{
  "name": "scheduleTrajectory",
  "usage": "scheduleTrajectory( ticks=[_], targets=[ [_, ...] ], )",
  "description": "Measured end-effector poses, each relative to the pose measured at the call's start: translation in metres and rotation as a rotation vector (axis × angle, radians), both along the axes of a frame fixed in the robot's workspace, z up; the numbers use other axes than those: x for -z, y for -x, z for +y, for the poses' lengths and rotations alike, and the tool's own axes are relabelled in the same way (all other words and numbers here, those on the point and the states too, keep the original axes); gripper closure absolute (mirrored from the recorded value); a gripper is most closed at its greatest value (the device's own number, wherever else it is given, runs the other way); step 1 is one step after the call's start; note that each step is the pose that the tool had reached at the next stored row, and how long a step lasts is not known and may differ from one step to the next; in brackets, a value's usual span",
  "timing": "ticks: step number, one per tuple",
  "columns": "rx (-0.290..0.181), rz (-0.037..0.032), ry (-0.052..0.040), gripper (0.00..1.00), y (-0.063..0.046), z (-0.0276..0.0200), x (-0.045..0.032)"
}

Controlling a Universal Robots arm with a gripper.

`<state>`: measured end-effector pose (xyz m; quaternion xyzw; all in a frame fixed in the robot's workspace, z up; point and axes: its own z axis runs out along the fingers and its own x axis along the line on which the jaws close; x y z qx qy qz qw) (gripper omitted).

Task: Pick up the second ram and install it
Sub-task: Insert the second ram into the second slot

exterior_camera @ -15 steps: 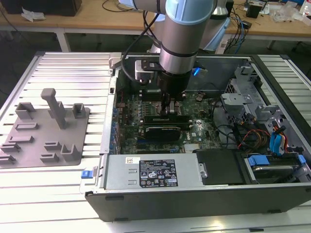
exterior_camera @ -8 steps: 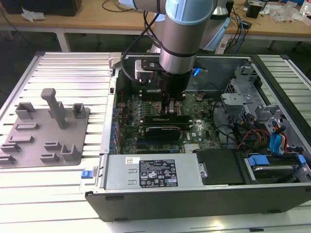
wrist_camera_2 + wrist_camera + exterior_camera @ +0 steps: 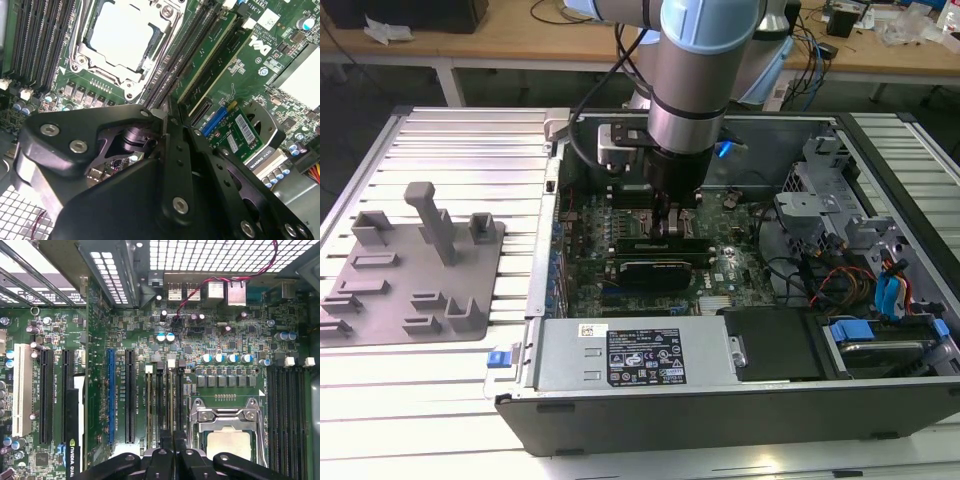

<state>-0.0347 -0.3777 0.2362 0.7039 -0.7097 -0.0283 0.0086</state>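
Observation:
My gripper [image 3: 670, 232] reaches down into the open computer case [image 3: 880, 180], over the memory slots beside the processor socket [image 3: 227, 440]. In the first wrist view the gripper [image 3: 173, 437] has its fingers drawn together over the top edge of the second ram [image 3: 171, 400]. That thin green stick stands upright in its slot. Another stick [image 3: 150, 405] stands in the slot beside it. In the second wrist view the gripper [image 3: 161, 116] is shut, and two green sticks [image 3: 212, 50] stand on edge in slots beyond it.
A black expansion card [image 3: 665, 268] lies across the motherboard just in front of the gripper. Drive bays and cables [image 3: 880, 280] fill the exterior view's right side of the case. A grey fixture plate [image 3: 410, 270] with blocks lies on the table at the exterior view's left.

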Motion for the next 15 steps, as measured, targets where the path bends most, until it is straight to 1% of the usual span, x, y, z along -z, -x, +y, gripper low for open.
scheduleTrajectory(
  ticks=[2,15],
  targets=[
    [0.007,0.0,-0.0004,0.91,0.0,0.0,0.0001],
    [0.014,-0.0001,-0.0008,0.91,0.0,0.0,0.0017]
  ],
)
